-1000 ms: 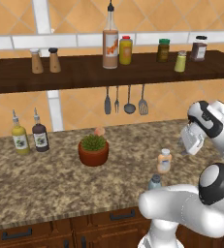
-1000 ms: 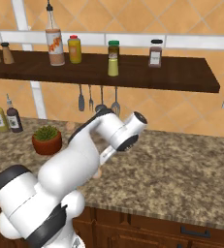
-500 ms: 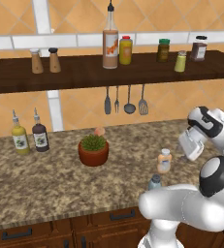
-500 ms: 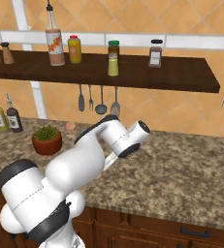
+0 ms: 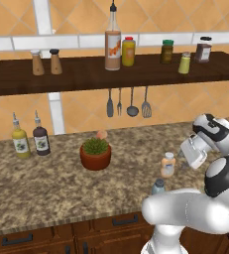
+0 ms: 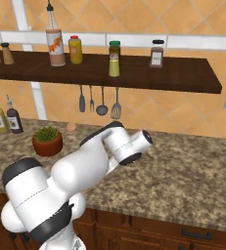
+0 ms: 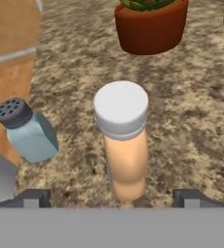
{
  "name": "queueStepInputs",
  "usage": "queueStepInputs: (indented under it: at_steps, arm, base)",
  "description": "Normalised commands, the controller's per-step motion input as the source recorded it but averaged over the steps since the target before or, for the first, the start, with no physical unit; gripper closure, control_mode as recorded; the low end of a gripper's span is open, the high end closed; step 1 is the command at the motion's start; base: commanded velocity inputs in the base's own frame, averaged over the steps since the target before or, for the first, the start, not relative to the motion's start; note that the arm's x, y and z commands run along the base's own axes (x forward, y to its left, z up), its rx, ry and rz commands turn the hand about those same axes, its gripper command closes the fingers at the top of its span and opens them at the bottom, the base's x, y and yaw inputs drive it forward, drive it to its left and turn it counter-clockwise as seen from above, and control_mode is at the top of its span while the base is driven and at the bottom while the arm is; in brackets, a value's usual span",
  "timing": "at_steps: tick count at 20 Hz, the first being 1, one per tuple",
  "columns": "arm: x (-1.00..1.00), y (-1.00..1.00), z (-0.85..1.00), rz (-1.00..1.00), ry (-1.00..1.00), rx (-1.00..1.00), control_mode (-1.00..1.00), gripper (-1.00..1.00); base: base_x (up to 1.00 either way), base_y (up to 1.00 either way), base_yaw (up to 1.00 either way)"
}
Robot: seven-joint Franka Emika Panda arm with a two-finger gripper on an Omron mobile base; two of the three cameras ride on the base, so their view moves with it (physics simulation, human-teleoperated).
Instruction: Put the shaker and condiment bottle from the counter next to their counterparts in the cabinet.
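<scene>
Two items on the counter (image 5: pixel 51 183) stand near its front edge: the bottle (image 7: pixel 122 140) and the shaker (image 7: pixel 27 130). From my hand camera the gripper (image 7: pixel 111 197) has its fingers spread as wide as they go, with nothing between them. The bottle stands upright just ahead, centred between the two tips, its long axis vertical and its white cap nearest the lens. I judge a short straight advance would bring the tips to either side of its body.

The shaker stands upright just beside the bottle, toward the counter's front edge, apart from it but close enough that one finger could clip it on the way in. On the bottle's other side the granite is open. The plant pot (image 7: pixel 151 25) sits further back toward the wall, well apart from the approach.

Above, the shelf (image 5: pixel 86 77) carries the counterparts: the yellow bottle (image 5: pixel 128 51) and tall bottle (image 5: pixel 113 40) near its middle, the green shaker (image 5: pixel 185 63) toward its right end. I see free board beside both groups, so a lift up and back looks unobstructed apart from the utensils (image 5: pixel 128 101) hanging under the shelf.
</scene>
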Motion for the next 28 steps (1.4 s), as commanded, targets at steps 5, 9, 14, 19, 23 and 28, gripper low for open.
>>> queueStepInputs:
  at_steps: [5, 9, 14, 19, 23, 28]
  arm:
    - [0.09, 0.14, -0.08, -0.02, 0.0, 0.08, -1.0, -1.0]
    - [0.12, 0.18, -0.04, -0.09, 0.0, 0.06, -1.0, -1.0]
    - [0.05, 0.07, -0.08, -0.08, 0.0, 0.07, -1.0, -1.0]
    - [0.06, 0.16, -0.15, -0.07, 0.0, 0.06, -1.0, -1.0]
    - [0.18, 0.26, -0.15, -0.08, 0.0, 0.04, -1.0, -1.0]
    - [0.11, 0.18, -0.18, -0.04, 0.04, 0.01, -1.0, 1.0]
  base:
    - [0.0, 0.0, 0.0]
    - [0.0, 0.0, 0.0]
    - [0.0, 0.0, 0.0]
    - [0.0, 0.0, 0.0]
    - [0.0, 0.0, 0.0]
    - [0.0, 0.0, 0.0]
